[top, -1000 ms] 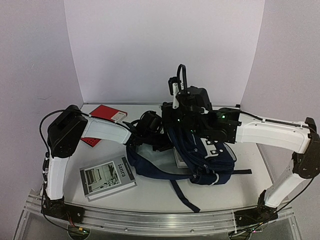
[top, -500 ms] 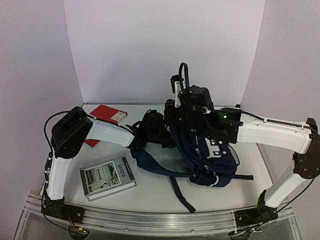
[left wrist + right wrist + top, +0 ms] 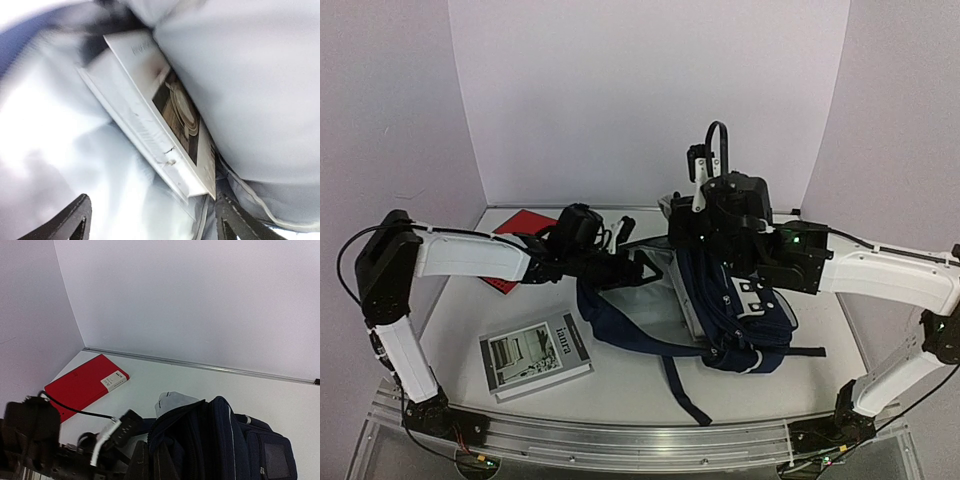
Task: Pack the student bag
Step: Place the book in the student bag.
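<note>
The student bag is pinched open by the right end effector; the book is seen inside, left end effector spread

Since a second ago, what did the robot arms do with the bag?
The left arm opened its jaws, let go of the white book inside the student bag and pulled back leftward. The right arm, jaws shut on the bag's rim, shifted it right. The red book and grey book stayed put.

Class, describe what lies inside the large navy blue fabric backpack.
One white photo-covered book rests against the light grey lining of the backpack; lining folds hide anything deeper.
</note>
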`<move>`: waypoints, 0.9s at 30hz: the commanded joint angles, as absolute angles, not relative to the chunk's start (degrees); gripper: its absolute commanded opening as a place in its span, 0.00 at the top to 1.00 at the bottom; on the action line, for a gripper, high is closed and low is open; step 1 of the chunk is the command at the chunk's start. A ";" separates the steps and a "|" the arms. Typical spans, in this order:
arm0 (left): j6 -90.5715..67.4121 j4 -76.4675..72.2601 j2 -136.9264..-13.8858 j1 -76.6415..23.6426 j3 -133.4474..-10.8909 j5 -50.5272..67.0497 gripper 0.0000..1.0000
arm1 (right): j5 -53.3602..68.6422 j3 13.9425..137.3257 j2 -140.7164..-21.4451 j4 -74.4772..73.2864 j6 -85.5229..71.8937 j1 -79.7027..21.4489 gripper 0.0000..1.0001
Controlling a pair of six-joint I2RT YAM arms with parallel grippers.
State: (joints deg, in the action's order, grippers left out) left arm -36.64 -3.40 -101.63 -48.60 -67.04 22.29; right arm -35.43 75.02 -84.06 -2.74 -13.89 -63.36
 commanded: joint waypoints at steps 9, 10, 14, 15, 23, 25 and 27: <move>-31.35 23.29 -81.45 -40.06 -58.15 8.17 0.09 | -41.03 73.71 -77.40 6.12 -13.97 -63.76 1.00; -32.38 24.94 -80.48 -39.36 -56.67 6.11 0.08 | -41.07 73.51 -77.29 6.04 -14.07 -63.78 1.00; -38.23 25.71 -75.88 -32.25 -49.34 6.20 0.03 | -40.88 72.95 -76.86 5.90 -14.68 -63.78 1.00; -39.46 25.34 -74.71 -29.74 -47.60 7.07 0.02 | -40.67 72.87 -76.83 5.90 -14.85 -63.76 1.00; -49.88 7.57 -72.26 -10.77 -37.04 18.63 0.06 | -38.57 72.84 -77.36 5.82 -16.58 -63.81 1.00; -52.13 3.01 -73.28 -8.11 -35.73 20.42 0.11 | -38.18 72.92 -77.22 5.85 -16.98 -63.81 1.00; -52.11 -0.31 -74.43 -7.65 -36.22 22.62 0.14 | -38.16 72.91 -77.05 5.85 -17.05 -63.81 1.00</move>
